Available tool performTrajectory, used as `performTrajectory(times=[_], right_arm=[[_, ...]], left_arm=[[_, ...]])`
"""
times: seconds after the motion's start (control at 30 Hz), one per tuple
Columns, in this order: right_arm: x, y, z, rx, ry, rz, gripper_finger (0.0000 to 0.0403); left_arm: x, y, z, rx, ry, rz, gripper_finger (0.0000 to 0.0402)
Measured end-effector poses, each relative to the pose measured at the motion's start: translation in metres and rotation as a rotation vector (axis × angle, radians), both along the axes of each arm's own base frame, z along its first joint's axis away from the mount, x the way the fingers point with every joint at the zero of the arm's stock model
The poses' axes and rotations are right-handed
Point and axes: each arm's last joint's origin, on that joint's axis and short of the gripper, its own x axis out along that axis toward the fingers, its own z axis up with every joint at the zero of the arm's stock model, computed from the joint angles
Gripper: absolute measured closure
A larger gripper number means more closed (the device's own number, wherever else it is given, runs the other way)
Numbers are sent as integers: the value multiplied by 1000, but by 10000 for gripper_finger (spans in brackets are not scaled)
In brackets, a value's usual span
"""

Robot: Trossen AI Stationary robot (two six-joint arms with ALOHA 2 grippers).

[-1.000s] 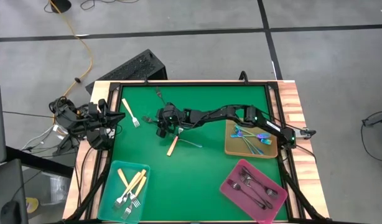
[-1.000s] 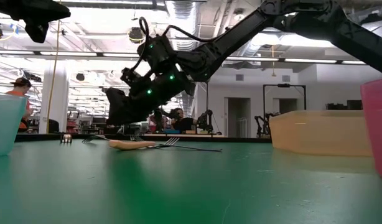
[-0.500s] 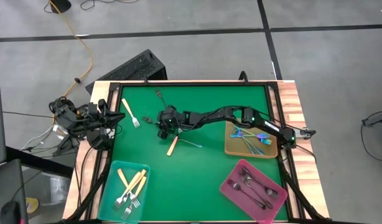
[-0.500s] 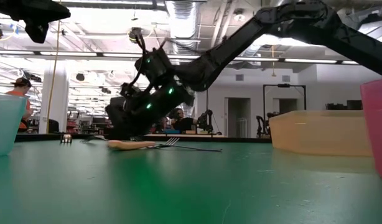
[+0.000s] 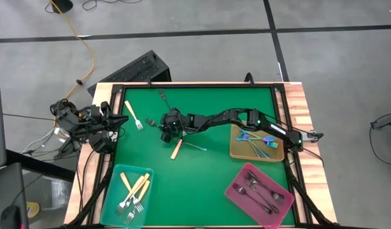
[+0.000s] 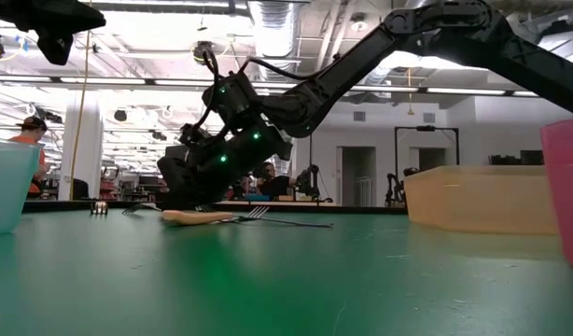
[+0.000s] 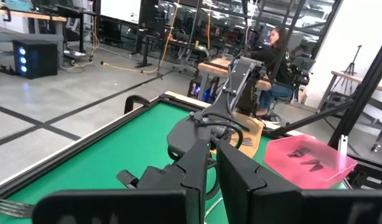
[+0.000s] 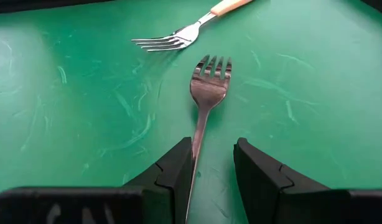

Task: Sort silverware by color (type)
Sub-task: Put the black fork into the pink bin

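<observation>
Table: green felt-topped table [image 5: 202,172] with wooden side rails, spread beneath both arms.
Pink tray: rectangular pink plastic tray [image 5: 234,194], well off from the right pincer toward the near right corner, loaded with dark grey metal forks [image 5: 259,191].
Teal tray: rectangular teal plastic tray [image 5: 114,192], well away on the near left, stacked with cream-handled forks [image 5: 135,191].
Tan tray: tan rectangular tray [image 5: 237,151], back along the right arm, filled with iridescent blue-rainbow forks [image 5: 256,140].
Right pincer: right gripper [image 8: 213,167], lowered to the felt mid-table, fingers [image 8: 177,169] apart, straddling the handle of a dark grey metal fork [image 8: 206,99], nothing clamped.
Left pincer: left gripper [image 7: 213,163], parked over the table's left edge, fingers together, empty.
Loose forks: cream-handled silver fork [image 5: 176,149] just beside the right pincer; another cream-handled fork [image 5: 133,115] between the two pincers; a dark fork [image 5: 163,97] just beyond the right pincer, near the far rail.
</observation>
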Motion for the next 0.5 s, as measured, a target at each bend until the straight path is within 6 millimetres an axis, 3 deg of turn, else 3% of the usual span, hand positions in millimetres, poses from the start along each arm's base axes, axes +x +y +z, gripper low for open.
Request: performTrajectory(times=[0.13, 0.5], right_arm=[[1, 5, 9, -26, -23, 23, 262], [3, 13, 11, -85, -20, 53, 262]], left_arm=[[0, 0, 0, 0, 0, 0, 379], [0, 0, 0, -1, 0, 0, 379]])
